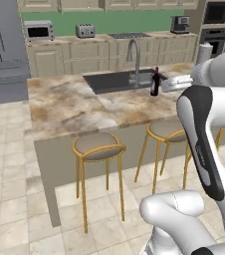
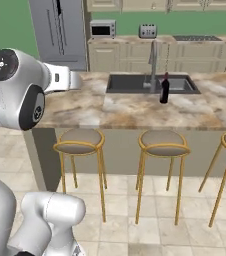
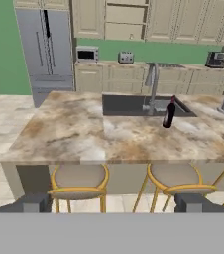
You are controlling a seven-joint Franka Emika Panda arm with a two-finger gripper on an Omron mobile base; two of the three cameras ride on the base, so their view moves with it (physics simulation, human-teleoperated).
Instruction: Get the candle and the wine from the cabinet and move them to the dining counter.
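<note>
Surface [image 3: 74,134] of the dining island is stretching out ahead of and below my gripper [image 3: 112,203], which I am holding wide open and empty, backed off over the stools [image 3: 79,181]. Beyond it and slightly right, the wine [image 3: 169,113] is standing upright beside the sink [image 3: 126,105] and tap [image 3: 152,84], apparently set there as delivered. I am seeing no candle.
</note>
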